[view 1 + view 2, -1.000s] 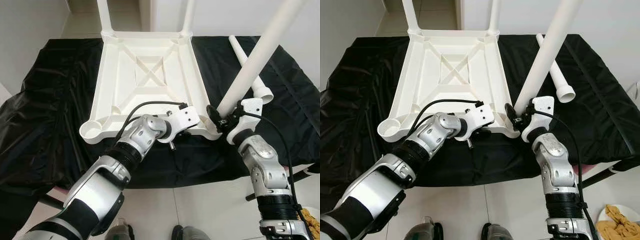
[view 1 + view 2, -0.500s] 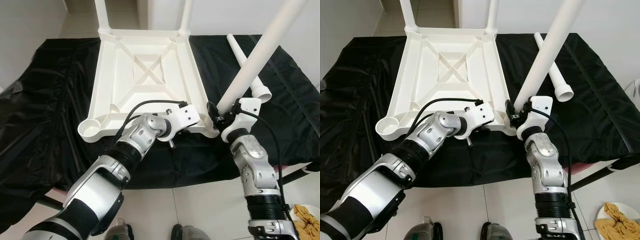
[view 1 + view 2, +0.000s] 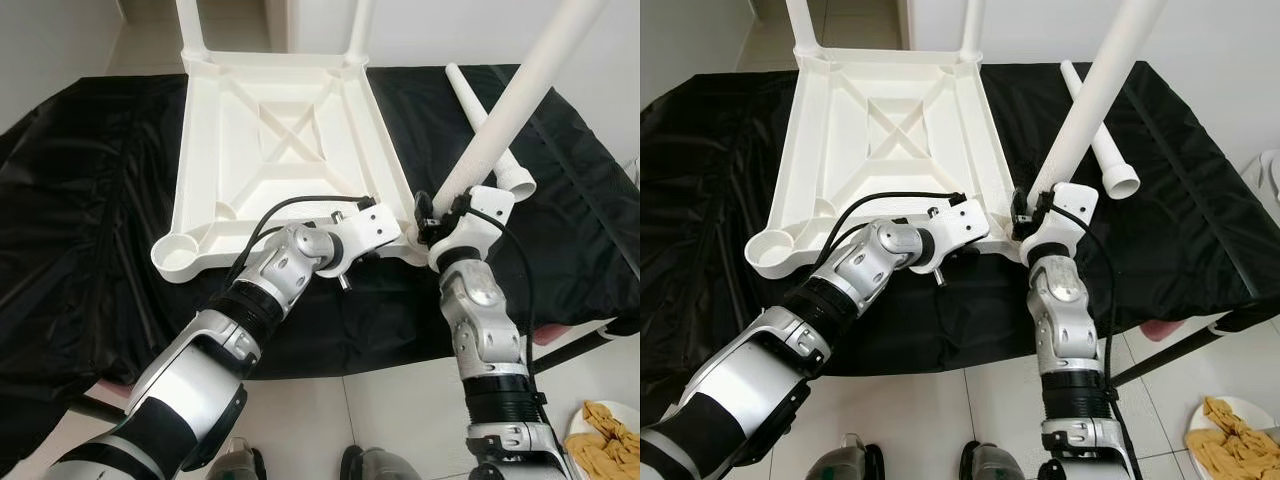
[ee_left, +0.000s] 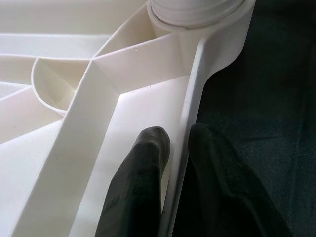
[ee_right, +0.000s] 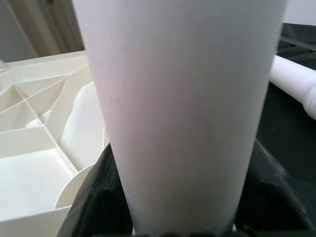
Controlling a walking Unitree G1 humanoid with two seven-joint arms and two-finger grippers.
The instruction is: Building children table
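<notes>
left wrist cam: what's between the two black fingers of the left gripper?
The thin white plastic rim of the upturned children's tabletop stands between the left gripper's two black fingers, one inside the rim, one outside over black cloth.

Bright, even light, sharp head views; wrist views look soft up close, perhaps defocused.

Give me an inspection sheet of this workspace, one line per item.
Surface: black sheet, creased, covering the worktop.
Job's things: white tabletop upside down, two legs fitted at far corners; loose leg lying on sheet.
Clutter: cloth on a plate on the floor.
End effectors: left end effector pinches tabletop's near rim; right end effector clamps a tilted leg at the near right socket.
Cables: black cable loops over left wrist.
Surroundings: tiled floor, white wall.
</notes>
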